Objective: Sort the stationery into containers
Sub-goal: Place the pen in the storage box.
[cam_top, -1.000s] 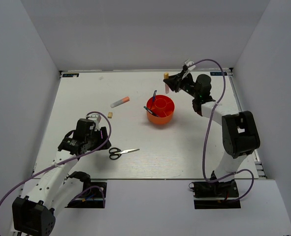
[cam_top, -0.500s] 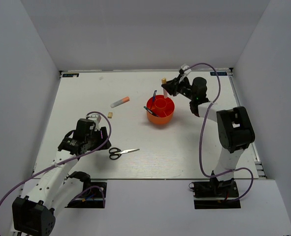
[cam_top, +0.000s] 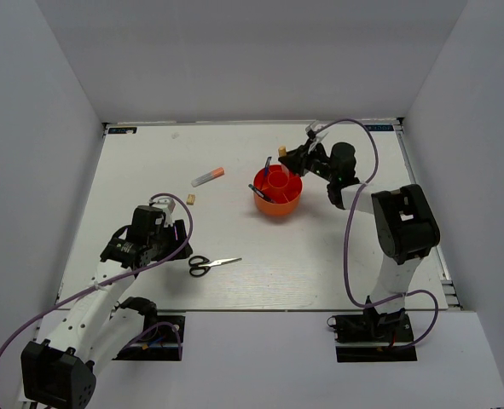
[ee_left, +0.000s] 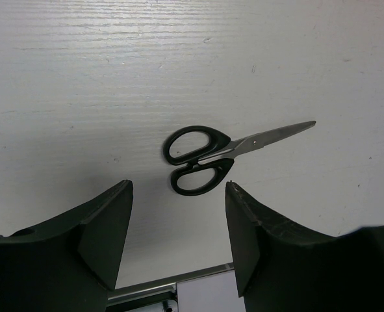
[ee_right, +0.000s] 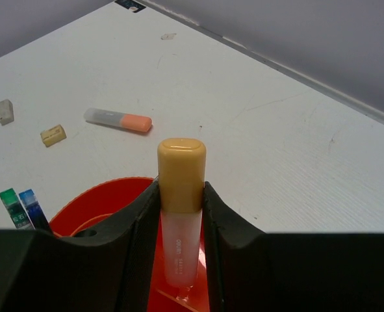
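My right gripper (ee_right: 180, 218) is clamped on the highlighter (ee_right: 181, 170) and holds it upright. Both dark fingers press its rounded peach-tan cap just above the frosted, translucent barrel. Its lower end hangs inside the rim of the organizer cup (ee_right: 104, 195), a round, glossy orange-red plastic tub. I cannot tell which compartment it is over. At the cup's left edge two pen ends stick up, one green-topped (ee_right: 8, 198) and one blue-topped (ee_right: 28, 198).

Beyond the cup, on the matte white table (ee_right: 256, 110) with its faint grain, lies the marker (ee_right: 118, 120) — a cloudy barrel with an orange cap. A tan block eraser (ee_right: 52, 134) is near it, and a paler eraser (ee_right: 5, 111) lies farther left.

My left gripper (ee_left: 178, 198) is spread wide and holds nothing. The scissors (ee_left: 208, 156) lie flat on the table — black oval plastic loops, bright steel blades closed. In the wrist view the loops sit just past my fingertips, in line with the gap, and the blades point off to the right.
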You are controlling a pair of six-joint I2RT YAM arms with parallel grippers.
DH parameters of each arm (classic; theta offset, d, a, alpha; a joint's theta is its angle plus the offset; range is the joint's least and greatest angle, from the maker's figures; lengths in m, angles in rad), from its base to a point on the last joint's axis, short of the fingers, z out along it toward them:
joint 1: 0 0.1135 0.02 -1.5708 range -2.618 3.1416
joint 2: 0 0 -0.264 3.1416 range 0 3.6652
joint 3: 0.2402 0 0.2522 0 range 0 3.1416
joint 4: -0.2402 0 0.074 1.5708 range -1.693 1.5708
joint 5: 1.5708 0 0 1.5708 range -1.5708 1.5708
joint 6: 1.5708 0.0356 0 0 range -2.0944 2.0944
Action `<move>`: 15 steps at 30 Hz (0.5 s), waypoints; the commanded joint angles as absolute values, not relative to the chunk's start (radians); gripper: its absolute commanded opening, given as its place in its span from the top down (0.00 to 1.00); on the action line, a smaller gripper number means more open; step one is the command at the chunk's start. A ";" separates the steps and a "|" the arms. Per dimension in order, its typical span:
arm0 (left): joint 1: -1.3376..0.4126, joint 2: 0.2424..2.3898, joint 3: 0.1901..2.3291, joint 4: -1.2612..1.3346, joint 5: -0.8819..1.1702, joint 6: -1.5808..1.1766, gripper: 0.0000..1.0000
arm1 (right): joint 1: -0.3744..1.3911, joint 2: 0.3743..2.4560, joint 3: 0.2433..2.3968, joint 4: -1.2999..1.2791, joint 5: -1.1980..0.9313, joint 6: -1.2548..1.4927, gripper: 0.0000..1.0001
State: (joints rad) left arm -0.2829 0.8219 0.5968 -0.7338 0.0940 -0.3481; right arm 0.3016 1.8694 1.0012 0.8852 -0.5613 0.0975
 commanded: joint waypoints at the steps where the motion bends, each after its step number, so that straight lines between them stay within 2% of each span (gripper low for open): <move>1: -0.278 0.816 0.614 -0.736 0.092 -0.341 0.31 | 0.305 1.875 0.985 0.960 -0.587 0.087 0.65; 3: -0.278 0.816 0.612 -0.730 0.091 -0.339 0.31 | 0.305 1.870 0.983 0.962 -0.586 0.089 0.58; 10: -0.276 0.812 0.612 -0.732 0.094 -0.341 0.31 | 0.302 1.844 0.980 0.956 -0.589 0.094 0.48; 12: -0.276 0.811 0.614 -0.735 0.094 -0.339 0.31 | 0.302 1.830 0.976 0.965 -0.591 0.098 0.48; 15: -0.276 0.813 0.612 -0.733 0.095 -0.339 0.31 | 0.298 1.790 0.965 0.979 -0.581 0.118 0.54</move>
State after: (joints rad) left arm -0.2829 0.8219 0.5968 -0.7334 0.0940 -0.3481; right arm 0.3023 1.8629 0.9779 0.8951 -0.5800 0.1017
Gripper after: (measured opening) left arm 0.690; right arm 0.481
